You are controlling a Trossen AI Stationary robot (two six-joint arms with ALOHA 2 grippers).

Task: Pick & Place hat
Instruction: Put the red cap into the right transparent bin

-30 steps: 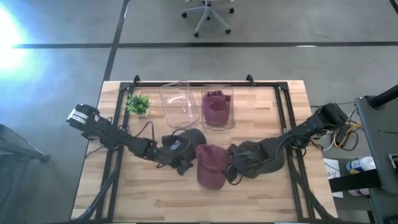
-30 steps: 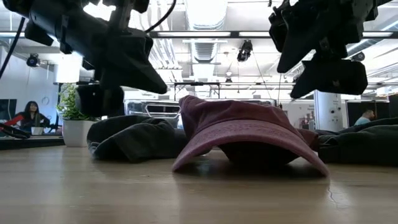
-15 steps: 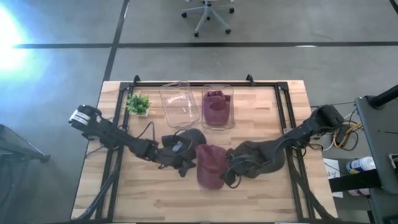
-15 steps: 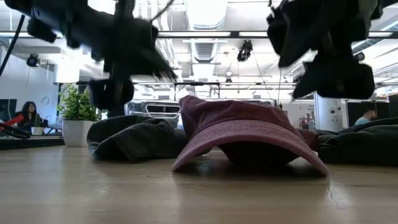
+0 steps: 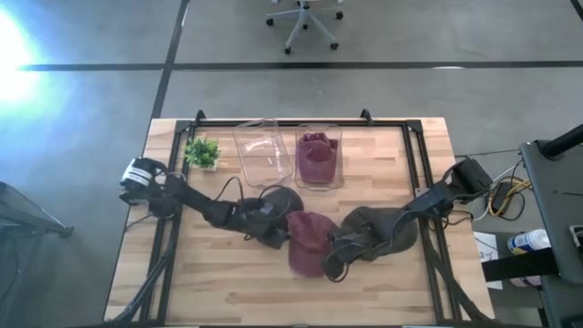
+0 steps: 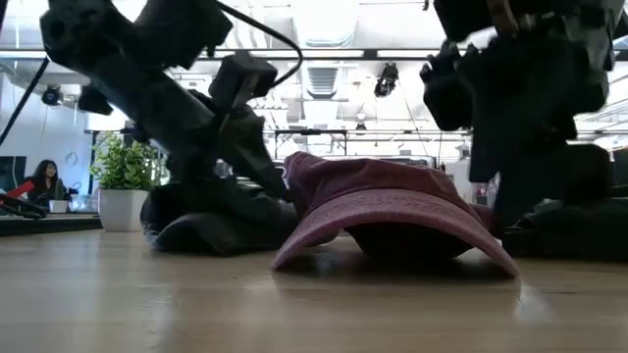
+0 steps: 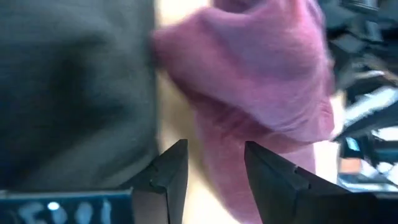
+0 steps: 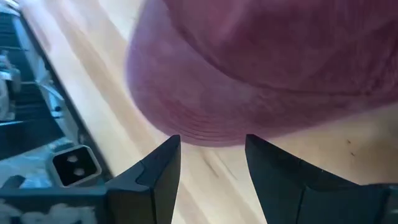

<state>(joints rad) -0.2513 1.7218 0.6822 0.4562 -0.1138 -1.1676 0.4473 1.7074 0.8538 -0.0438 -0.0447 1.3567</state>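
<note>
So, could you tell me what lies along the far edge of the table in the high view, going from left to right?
Small potted plant → empty clear container → clear container holding a maroon hat.

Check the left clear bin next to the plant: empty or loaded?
Empty. The high view shows bare wood through the left clear bin, while the right clear bin beside it holds a maroon hat.
</note>
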